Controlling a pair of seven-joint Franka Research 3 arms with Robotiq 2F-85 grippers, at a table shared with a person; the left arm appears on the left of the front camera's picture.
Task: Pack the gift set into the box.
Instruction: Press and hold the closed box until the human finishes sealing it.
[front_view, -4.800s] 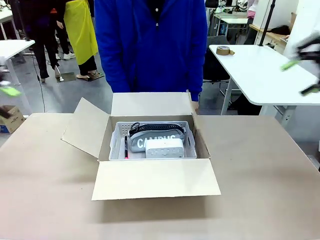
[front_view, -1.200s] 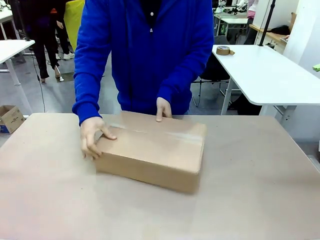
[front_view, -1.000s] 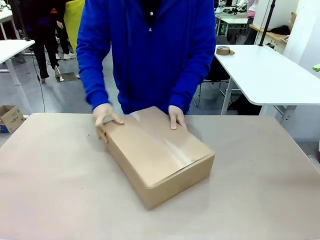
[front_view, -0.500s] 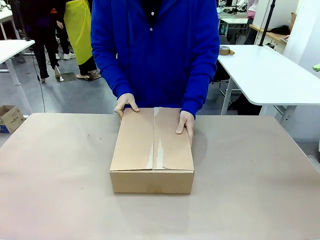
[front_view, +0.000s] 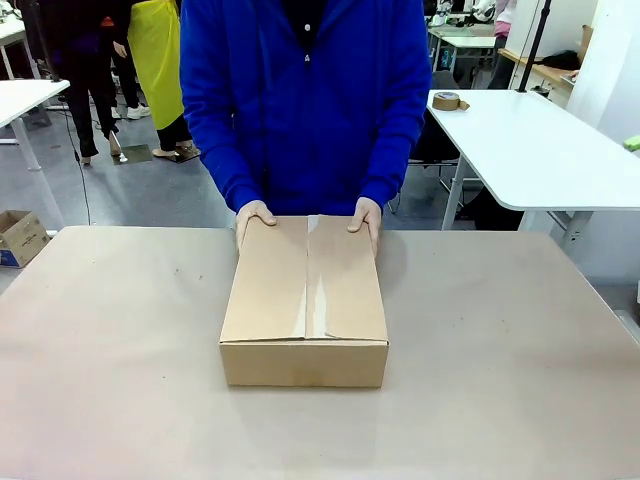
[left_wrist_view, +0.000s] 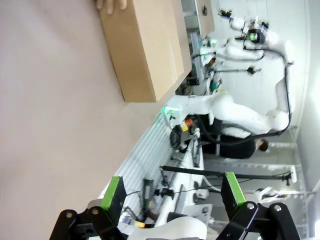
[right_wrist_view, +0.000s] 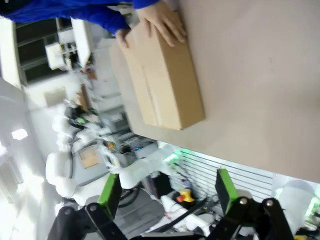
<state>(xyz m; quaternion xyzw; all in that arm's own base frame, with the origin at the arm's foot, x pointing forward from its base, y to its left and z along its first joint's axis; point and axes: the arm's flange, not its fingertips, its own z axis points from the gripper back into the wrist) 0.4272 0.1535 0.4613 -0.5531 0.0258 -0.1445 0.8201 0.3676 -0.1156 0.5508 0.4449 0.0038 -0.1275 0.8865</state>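
The box (front_view: 304, 300) sits closed in the middle of the table (front_view: 520, 350), flaps folded down so the gift set inside is hidden from me, its long axis running straight from my side toward the person. One of the person's hands (front_view: 254, 214) rests on the box's far left corner, the other hand (front_view: 366, 213) on its far right corner. My left gripper (left_wrist_view: 172, 189) and right gripper (right_wrist_view: 166, 189) both hang well back from the box, fingers spread wide and empty; I judge neither arm nearer, the hands far closer
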